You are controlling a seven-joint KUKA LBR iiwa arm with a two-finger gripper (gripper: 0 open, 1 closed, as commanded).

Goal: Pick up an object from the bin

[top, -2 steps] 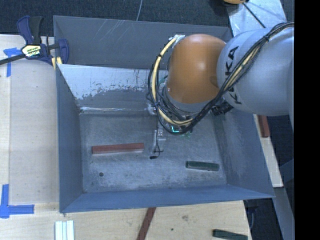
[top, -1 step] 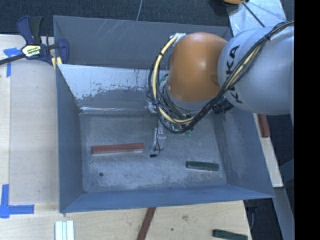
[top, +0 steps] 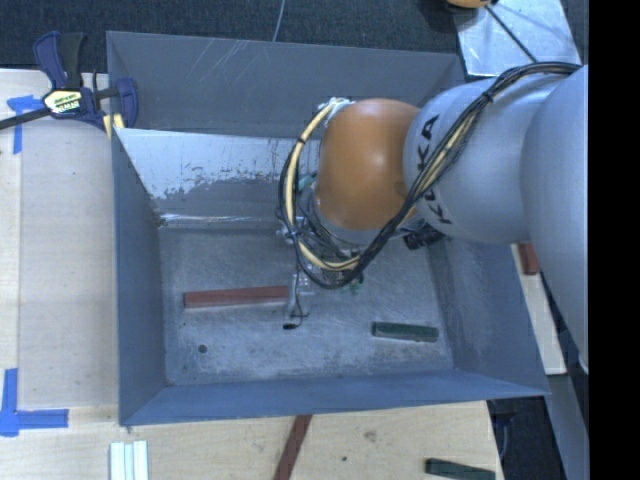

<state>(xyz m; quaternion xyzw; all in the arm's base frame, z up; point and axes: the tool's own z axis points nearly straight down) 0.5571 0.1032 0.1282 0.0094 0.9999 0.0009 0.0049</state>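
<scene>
Pincer (top: 295, 313) hung at the right end of the long reddish-brown flat bar (top: 230, 298), mid-frame; spread or pressed together, I couldn't tell. Approach step, I judged; next: straddle the bar and close.

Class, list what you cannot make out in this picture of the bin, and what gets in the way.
Camera view: upper right floor of the bin, hidden under the arm.
Camera view: whether the gripper touches the brown bar, too small to tell.
Camera view: what the dark speck at lower left is, too small.
</scene>
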